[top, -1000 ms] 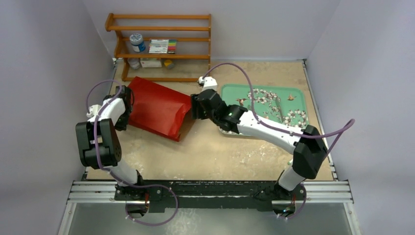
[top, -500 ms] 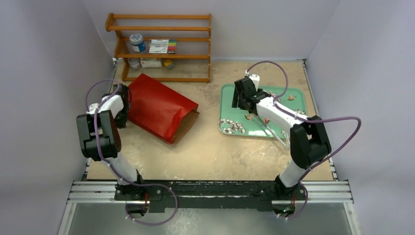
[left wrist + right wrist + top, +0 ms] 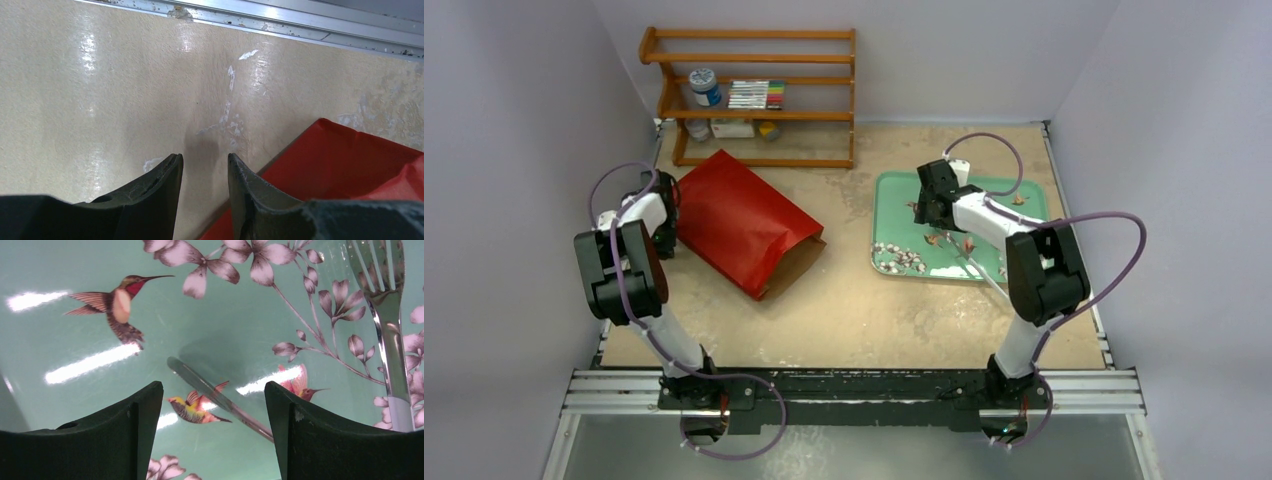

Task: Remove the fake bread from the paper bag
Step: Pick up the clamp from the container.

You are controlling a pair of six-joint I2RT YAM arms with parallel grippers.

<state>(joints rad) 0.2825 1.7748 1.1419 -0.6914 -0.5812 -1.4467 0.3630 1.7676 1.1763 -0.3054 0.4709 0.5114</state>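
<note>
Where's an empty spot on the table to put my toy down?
The bare table between the red paper bag and the green tray, and the wide strip nearer the arms' bases. Crowded: tongs lie on the tray under the right pincer; the left pincer sits beside the bag.

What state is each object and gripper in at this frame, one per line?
paper bag: lying on its side, mouth open, not gripped.
left gripper: open, empty, at the bag's edge.
right gripper: open, empty, over the tray.
tongs: lying on the tray, not gripped.
fake bread: not visible in any view.
</note>
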